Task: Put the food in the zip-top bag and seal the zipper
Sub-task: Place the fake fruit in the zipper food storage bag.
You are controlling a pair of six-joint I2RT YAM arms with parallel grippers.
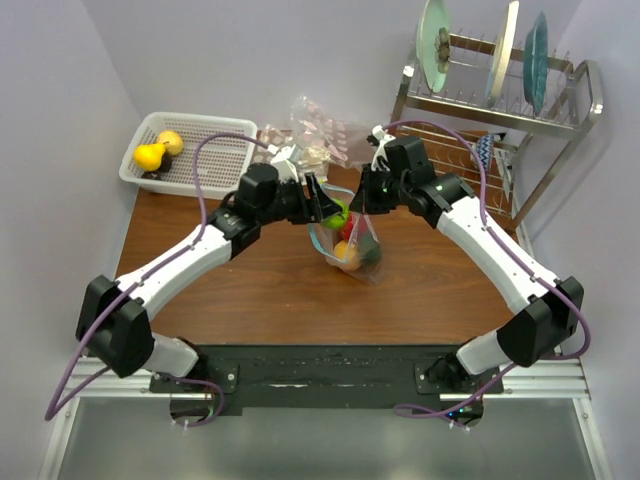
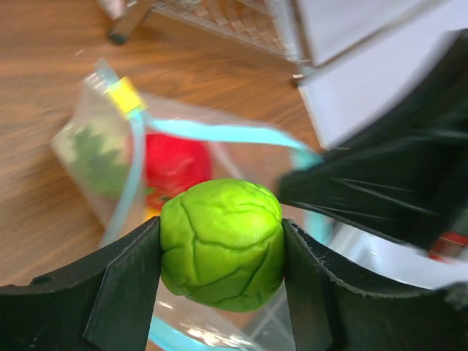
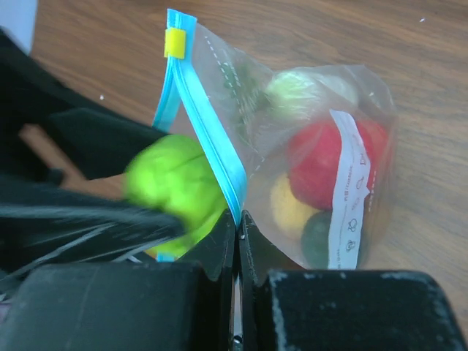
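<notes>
- The left gripper (image 1: 322, 203) clamps a green ball (image 2: 221, 245) of food just at the bag's mouth; it seems light, hard and a little slippery.
- The right gripper (image 3: 238, 234) is closed on the zipper (image 3: 207, 121), the stiffest place to hold the thin, floppy bag (image 3: 365, 95).
- The bag is at the centre of the wooden table (image 1: 250, 290); the basket (image 1: 215, 150) at 10 o'clock and the rack (image 1: 560, 120) at 2 o'clock are well apart from it.
</notes>
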